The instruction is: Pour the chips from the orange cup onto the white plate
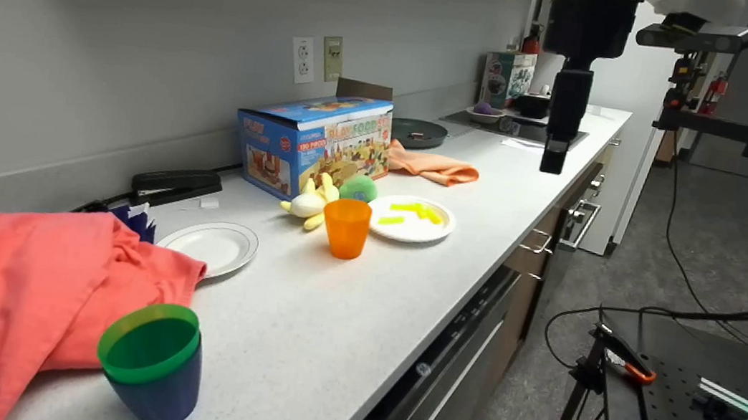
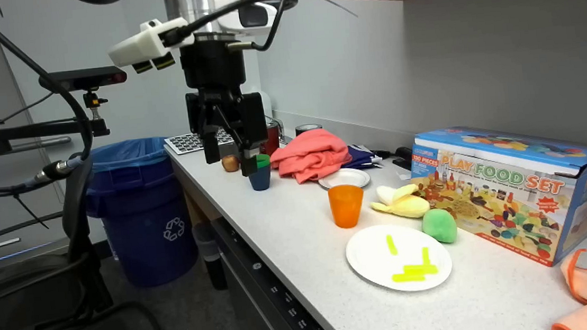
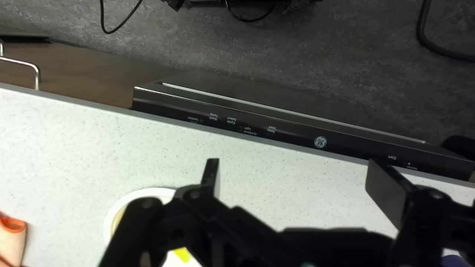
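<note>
Exterior view, orange cup (image 2: 346, 208) mouth up, long axis vertical, chips (image 2: 420, 269) seemingly flat on white plate (image 2: 369, 256), jaws spread apart.

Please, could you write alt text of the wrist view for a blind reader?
An open, empty gripper hangs over a pale counter, partly hiding the white plate with a yellow chip. A dishwasher and dark floor lie beyond.

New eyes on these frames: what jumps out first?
Probably the bright orange tapered plastic cup, upright on the pale speckled counter beside a round white plate bearing thin yellow-green strips. Next, the big blue cardboard play-food box, farther back toward the grey wall. Then the black two-fingered claw, hanging open and empty above the counter.
</note>
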You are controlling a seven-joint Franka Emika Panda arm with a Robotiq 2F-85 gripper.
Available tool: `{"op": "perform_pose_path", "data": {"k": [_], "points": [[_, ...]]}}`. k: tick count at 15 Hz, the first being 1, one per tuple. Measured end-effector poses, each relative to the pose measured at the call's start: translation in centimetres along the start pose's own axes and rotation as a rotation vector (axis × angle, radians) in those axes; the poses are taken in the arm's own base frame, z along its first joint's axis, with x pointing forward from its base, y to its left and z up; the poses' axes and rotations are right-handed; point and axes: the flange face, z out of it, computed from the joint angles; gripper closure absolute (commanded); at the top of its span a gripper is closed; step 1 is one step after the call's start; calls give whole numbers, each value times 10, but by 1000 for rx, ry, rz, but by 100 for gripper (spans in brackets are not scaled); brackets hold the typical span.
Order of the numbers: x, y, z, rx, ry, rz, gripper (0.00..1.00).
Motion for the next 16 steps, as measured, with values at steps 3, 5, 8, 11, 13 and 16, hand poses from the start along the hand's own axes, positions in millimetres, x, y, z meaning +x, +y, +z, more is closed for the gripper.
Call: {"op": "perform_pose_path", "data": {"k": [3, 5, 8, 11, 13, 16], "points": [[0, 0, 0, 0, 0, 0, 0], [0, 0, 0, 0, 0, 0, 0], [2, 0, -1, -2, 15, -1, 0], [14, -1, -3, -13, 74, -8, 0], [28, -1, -1, -27, 119, -14, 0], [56, -1, 10, -54, 177, -19, 0]]}}
